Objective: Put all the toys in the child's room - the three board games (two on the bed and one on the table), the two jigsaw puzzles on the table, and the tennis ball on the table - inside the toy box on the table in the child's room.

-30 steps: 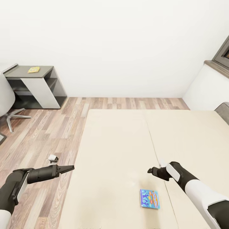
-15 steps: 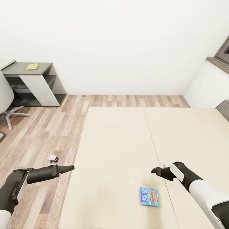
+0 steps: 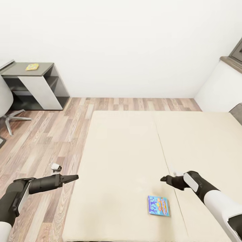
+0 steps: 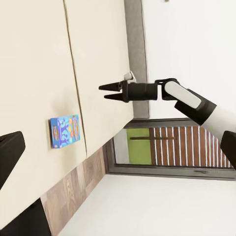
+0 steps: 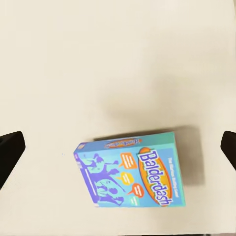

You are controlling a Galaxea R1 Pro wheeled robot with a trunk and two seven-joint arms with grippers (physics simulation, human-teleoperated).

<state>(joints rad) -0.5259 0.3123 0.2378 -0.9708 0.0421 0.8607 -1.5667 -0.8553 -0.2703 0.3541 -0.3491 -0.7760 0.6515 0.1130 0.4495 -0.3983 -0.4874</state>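
- Lying flat on the plain beige, matte mattress of the low wide bed (image 3: 127, 151): a thin rectangular light blue card game box (image 3: 158, 206) with colourful print, lettered "Balderdash" (image 5: 132, 176), near the bed's front edge and just left of the seam between the two mattress halves.
- Long axis of the box running roughly along the bed's front edge, printed face up.
- Right end effector (image 3: 164, 178), dark with tapered fingers, hovering above the mattress just beyond and to the right of the box, apart from it; fingers spread open, as seen from the left wrist (image 4: 109, 91).
- Right forearm white with a dark wrist, reaching in from the lower right, fingertips pointing left.
- Left end effector (image 3: 74, 176), black and pointed, held level over the wood-plank floor (image 3: 40, 141) at the bed's left edge, pointing right; fingers spread wide open.
- On the far dark grey-topped side unit (image 3: 40, 69) against the white wall: a small flat yellowish square (image 3: 32, 67), detail too small to make out.
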